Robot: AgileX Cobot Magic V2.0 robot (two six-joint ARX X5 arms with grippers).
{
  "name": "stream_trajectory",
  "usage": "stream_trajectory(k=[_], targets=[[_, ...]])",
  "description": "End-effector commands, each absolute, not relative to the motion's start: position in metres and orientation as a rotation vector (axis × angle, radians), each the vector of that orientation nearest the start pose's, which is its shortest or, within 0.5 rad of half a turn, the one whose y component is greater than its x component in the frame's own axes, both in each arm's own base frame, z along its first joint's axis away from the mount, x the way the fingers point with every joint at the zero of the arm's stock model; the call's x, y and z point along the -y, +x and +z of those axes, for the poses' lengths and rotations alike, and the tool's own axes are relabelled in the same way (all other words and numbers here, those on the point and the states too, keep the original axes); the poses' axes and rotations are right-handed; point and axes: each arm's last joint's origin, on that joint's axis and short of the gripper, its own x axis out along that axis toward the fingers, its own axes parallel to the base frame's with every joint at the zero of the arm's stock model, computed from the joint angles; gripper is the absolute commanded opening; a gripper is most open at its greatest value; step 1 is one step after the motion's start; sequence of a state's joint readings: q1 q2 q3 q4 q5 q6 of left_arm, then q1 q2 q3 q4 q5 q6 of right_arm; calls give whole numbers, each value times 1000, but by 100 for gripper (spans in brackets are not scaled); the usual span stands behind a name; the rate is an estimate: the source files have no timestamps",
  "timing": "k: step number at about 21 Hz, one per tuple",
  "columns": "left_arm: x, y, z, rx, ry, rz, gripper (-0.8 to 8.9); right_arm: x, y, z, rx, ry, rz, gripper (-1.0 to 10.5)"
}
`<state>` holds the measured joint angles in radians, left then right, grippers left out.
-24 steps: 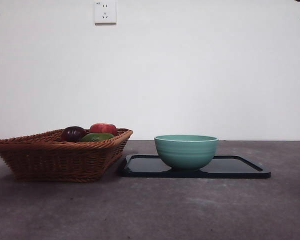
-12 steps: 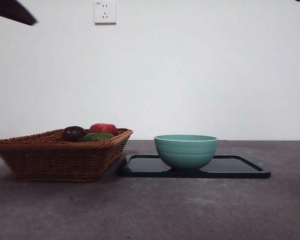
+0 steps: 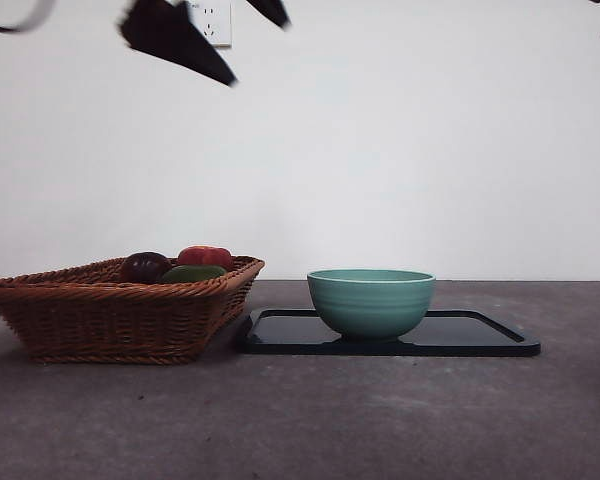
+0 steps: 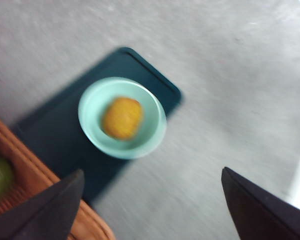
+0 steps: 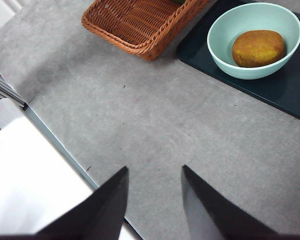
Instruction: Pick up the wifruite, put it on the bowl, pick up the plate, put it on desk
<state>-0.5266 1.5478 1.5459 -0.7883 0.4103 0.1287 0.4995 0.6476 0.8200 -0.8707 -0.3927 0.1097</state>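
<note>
Grey desk (image 3: 310, 420) carries tray (image 3: 480, 335) and bowl (image 3: 371, 302); fruit (image 5: 258, 48) sits inside, so my left gripper (image 4: 150, 200) hangs spread, empty.

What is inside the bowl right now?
The bowl on the dark tray holds one orange-brown fruit. The bowl's floor beneath it is covered.

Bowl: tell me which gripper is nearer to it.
Left. The left gripper hangs open high above the basket, beside the bowl. The right gripper waits open over bare desk, farther off.
</note>
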Motion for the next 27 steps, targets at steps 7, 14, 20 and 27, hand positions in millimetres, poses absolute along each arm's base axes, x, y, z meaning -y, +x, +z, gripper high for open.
stream_trajectory(k=[7,14,20,27], targets=[[246,348,314,-776,308,-936,437,-65,93,306,-765,67,822,170],[283,366,253,-817,369,-988,437,-64,92,304,-792,64,818,170],[301,369,219,-828,479,-981,436,-64,91,303,-800,63,816,170],[308,373,199,-842,485,-987,436,-63,91,302,-813,61,811,170]])
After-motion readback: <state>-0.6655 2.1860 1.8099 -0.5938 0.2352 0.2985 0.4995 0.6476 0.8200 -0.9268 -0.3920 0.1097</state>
